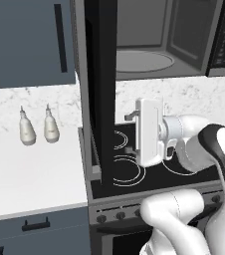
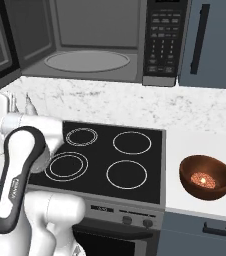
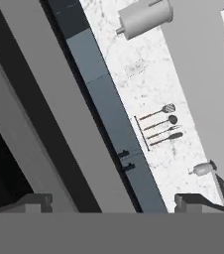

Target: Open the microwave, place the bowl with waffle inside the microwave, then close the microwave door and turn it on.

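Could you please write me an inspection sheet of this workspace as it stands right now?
Surface: white counter on both sides of a black four-ring stovetop.
Job's things: microwave above the stovetop, its cavity exposed; microwave door swung wide open, seen edge-on in the left base view; bowl with waffle on the counter right of the stovetop, waffle inside.
Clutter: two pale bottles on the left counter.
Claw: claw open, holding nothing, beside the open door's lower edge, above the stovetop.
Cables: nothing seen.
Surroundings: marbled backsplash, blue-grey cabinets, utensil rack on the wall in the hand view.
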Tool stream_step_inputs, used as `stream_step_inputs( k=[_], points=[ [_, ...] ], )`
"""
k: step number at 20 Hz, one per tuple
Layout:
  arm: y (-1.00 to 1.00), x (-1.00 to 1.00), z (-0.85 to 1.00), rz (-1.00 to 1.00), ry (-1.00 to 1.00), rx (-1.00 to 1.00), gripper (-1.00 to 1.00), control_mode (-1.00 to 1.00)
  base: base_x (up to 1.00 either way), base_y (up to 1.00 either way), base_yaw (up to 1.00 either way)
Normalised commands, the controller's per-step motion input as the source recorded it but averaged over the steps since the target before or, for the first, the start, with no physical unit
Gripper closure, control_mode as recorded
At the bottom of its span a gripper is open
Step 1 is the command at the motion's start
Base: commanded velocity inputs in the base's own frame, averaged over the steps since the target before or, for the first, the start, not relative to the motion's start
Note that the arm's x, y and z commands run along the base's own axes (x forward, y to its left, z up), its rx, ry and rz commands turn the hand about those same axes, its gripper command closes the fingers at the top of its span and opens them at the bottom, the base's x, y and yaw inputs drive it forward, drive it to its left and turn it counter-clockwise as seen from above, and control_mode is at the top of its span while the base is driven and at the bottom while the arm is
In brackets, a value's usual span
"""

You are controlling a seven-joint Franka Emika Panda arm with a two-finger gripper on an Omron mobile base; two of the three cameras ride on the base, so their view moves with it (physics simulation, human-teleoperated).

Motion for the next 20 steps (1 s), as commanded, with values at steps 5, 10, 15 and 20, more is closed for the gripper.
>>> stream_step_inputs(
  k=[5,10,15,20],
  points=[
    [-1.00,0.40,-0.08,-0.09,-0.08,-0.21,-1.00,-1.00,0.00,0.00,0.00],
    [-1.00,0.97,-0.49,-0.01,-0.13,-0.31,-1.00,-1.00,0.00,0.00,0.00],
    [-0.92,0.53,-0.90,0.00,-0.33,-0.76,-1.00,-1.00,0.00,0.00,0.00],
    [-0.43,0.27,-0.56,0.08,-0.23,-0.88,-1.00,-1.00,0.00,0.00,0.00]
  ],
)
